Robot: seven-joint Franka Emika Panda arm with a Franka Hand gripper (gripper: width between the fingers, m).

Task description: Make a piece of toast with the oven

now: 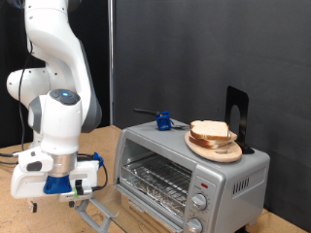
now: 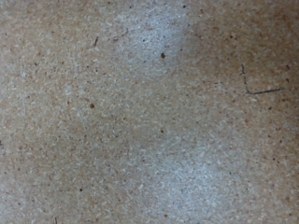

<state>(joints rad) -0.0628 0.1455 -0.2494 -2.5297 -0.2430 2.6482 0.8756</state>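
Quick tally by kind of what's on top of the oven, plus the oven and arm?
Oven: 1
Toast: 2
Wooden plate: 1
Blue clamp-like item: 1
Black bracket: 1
Arm with end effector, low beside the oven on the exterior view's left: 1
Total: 7

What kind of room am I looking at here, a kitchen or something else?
Probably a robotics lab staged as a kitchen corner. A white robot arm stands beside a small silver-grey toaster oven carrying two pale bread slices on a round wooden plate, all against plain black backdrop panels.
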